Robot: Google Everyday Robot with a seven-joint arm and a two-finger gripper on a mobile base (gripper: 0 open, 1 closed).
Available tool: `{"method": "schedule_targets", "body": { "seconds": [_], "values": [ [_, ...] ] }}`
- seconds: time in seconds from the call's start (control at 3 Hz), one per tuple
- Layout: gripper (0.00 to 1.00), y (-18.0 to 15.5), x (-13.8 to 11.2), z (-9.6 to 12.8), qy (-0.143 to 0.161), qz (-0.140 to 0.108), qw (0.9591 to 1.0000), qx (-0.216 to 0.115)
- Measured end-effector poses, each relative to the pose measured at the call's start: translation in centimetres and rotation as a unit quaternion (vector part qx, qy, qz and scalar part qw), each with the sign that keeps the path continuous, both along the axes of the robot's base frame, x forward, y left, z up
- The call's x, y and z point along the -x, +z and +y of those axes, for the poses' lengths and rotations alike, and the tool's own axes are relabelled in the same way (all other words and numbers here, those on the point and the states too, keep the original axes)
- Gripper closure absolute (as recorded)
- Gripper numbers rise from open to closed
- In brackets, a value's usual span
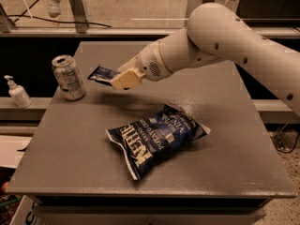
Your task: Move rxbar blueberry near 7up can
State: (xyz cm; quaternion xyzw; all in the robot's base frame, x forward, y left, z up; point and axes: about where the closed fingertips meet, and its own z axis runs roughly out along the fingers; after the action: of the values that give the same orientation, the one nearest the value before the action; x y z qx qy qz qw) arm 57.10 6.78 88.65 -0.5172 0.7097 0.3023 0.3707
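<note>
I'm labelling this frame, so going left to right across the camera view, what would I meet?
Pump bottle → 7up can → rxbar blueberry → gripper, its jaws shut on the bar, held above the table right of the can. The chip bag, nearer the camera, overlaps bar and gripper sideways, so it is left out.

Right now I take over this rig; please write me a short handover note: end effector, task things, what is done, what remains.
End effector: shut on the rxbar blueberry, held in the air over the far left part of the table.
7up can: upright near the table's left edge, just left of the bar, not touching it.
Kettle chips bag: lying mid-table, out of the way.
Done: bar grasped, lifted, already close to the can.
Left: lower it beside the can, release, withdraw.
</note>
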Motion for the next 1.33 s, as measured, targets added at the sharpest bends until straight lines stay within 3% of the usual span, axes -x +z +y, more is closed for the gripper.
{"method": "schedule_targets", "body": {
  "seconds": [0.33,1.33],
  "values": [
    [1.0,-1.2,0.8,1.3,0.014,-0.011,0.9996,0.021],
    [1.0,-5.5,2.7,4.3,0.044,-0.007,0.9976,0.052]
  ]
}}
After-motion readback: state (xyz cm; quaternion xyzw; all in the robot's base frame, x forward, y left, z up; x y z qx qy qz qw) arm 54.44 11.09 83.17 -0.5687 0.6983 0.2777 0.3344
